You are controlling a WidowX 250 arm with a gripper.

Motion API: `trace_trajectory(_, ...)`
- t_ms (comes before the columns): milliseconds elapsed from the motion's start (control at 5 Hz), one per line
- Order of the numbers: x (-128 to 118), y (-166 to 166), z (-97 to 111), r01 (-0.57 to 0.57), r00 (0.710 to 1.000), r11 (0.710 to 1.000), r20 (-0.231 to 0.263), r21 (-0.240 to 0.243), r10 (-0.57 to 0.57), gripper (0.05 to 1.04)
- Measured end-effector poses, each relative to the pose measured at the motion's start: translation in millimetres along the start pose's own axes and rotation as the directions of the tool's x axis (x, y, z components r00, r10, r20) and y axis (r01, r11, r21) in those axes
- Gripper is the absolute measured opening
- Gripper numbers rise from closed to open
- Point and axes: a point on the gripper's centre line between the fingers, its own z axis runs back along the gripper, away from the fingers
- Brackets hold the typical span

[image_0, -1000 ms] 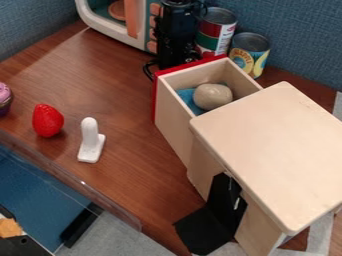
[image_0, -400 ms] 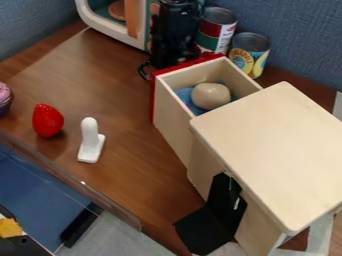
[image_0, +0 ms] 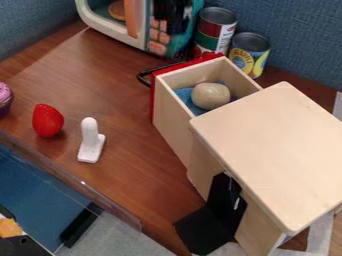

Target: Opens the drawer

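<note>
The drawer (image_0: 172, 117) stands pulled out from the wooden cabinet (image_0: 274, 145), its red front (image_0: 153, 97) facing the upper left. A black handle (image_0: 143, 76) sticks out from that front. Inside lie a beige, stone-like lump (image_0: 211, 96) and something blue (image_0: 190, 100). My black gripper (image_0: 175, 24) hangs at the top edge, blurred, in front of the toy microwave's right side. It is above the handle in the view and apart from it.
Two cans, one red and green (image_0: 216, 30) and one yellow (image_0: 250, 52), stand behind the drawer. A toy microwave (image_0: 113, 27) is at the top left. On the table (image_0: 127, 185) are a strawberry (image_0: 47, 120), a white stand (image_0: 91, 142) and a cupcake (image_0: 4, 99).
The gripper has risen away from the handle toward the top edge, uncovering the handle and part of the microwave. The drawer has shifted very slightly outward since the earliest frame.
</note>
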Motion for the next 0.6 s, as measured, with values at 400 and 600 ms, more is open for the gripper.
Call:
trace_trajectory(400, -3.0, -58.8, 63.9, 0.131, 0.988, 0.991, 0.087, -0.002, -0.131, 1.000)
trace_trajectory(600, 3.0, -117.6, 52.2, 0.175, 0.984, 0.984, 0.013, 0.013, -0.175, 1.000)
